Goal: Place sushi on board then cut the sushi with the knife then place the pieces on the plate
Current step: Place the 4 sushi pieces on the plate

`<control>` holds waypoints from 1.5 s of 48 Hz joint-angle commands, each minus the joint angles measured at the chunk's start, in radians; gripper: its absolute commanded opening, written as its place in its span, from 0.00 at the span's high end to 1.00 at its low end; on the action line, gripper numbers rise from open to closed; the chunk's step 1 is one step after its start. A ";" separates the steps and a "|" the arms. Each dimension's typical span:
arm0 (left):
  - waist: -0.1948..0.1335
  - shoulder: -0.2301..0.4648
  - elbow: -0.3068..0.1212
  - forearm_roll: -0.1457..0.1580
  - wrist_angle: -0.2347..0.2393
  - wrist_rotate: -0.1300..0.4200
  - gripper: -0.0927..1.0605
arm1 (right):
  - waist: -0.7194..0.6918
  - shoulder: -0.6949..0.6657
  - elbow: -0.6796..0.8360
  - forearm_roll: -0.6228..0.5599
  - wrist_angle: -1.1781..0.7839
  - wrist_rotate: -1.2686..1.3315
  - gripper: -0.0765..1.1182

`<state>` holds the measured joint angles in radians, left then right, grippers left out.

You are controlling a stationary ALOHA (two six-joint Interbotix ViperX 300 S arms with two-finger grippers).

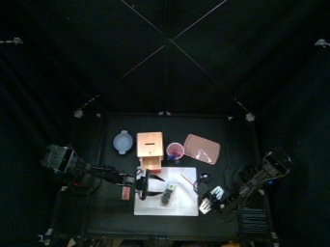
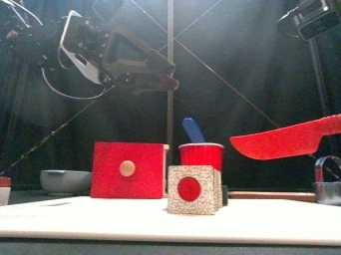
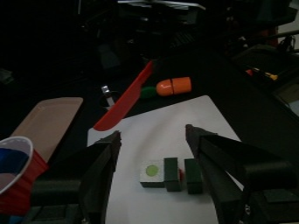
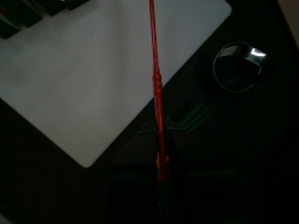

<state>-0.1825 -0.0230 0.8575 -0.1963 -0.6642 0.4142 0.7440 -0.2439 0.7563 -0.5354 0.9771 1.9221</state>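
The right tool [image 4: 162, 171] is clamped on the handle of the red knife [image 2: 285, 137], which it holds in the air with the blade pointing toward the middle of the bench. In the front view the blade hangs above and to the right of the sushi [image 2: 192, 189], clear of it. The right wrist view shows the knife edge-on over the near corner of the white board [image 4: 100, 79], with a round metal thing [image 4: 237, 66] on the bench near the board's far corner; what it is cannot be told.

The left tool [image 3: 152, 133] has its jaws apart and holds nothing. It hangs well above the board, and its wrist view shows the sushi on the board below, in line with the gap between the jaws.

The sushi sits on the front part of the board as a short row of dark blocks, with a pale end face and red centre turned to the front.

Behind the board stand a wooden box [image 2: 130, 169] with a red drawer front and a red cup [image 2: 202, 154] holding a blue knife [image 2: 192, 129]. A blue-grey bowl [image 1: 123, 143] lies left of the box and the pink plate [image 1: 203, 148] right of the cup. An orange toy [image 3: 173, 86] lies on the bench just off the board's right side.
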 commanded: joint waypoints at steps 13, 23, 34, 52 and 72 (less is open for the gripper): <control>0.000 -0.012 -0.006 -0.031 -0.009 0.006 0.11 | -0.110 -0.023 0.080 -0.037 -0.331 0.287 0.48; 0.003 -0.011 0.005 -0.026 -0.009 0.008 0.11 | -0.156 -0.006 0.069 0.066 -0.359 0.310 0.37; 0.003 -0.011 0.012 -0.026 -0.017 0.008 0.11 | -0.210 0.032 0.014 -0.179 -0.431 0.215 0.37; 0.017 -0.021 0.003 -0.028 -0.017 0.008 0.11 | -0.471 -0.126 0.041 -0.095 -0.541 -0.640 0.37; 0.040 -0.049 0.043 -0.075 -0.020 0.005 0.11 | -0.687 0.137 -0.170 0.528 -0.434 -1.623 0.37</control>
<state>-0.1473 -0.0399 0.8974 -0.2669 -0.6719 0.4188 0.0614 -0.1289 0.6151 -0.0046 0.5998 0.2991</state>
